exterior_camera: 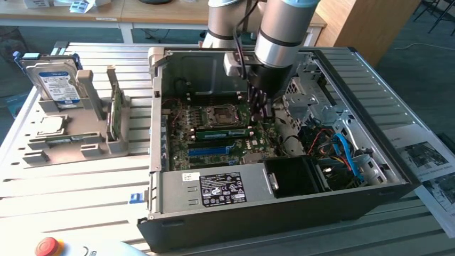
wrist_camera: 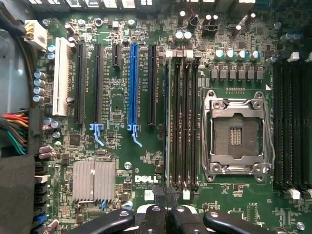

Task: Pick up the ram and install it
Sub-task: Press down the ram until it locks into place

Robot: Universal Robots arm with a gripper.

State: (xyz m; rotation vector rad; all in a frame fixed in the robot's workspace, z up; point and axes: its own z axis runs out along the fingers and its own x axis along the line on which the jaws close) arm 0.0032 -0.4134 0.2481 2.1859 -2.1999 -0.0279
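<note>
Case (exterior_camera: 398,176) bare metal (matt); heatsink (wrist_camera: 93,181) ribbed.

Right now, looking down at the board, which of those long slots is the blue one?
The blue expansion slot is the one: it stands among the black slots, between them and the four memory slots beside the open processor socket. A white slot sits further out.

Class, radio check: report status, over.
Gripper shut, low over the memory slots. Ram sits in slot beside processor socket. No obstruction seen.

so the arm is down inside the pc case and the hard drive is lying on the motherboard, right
No: the hard drive stands in a grey holder outside the case, on the exterior view's left. The arm is inside the case.
</note>
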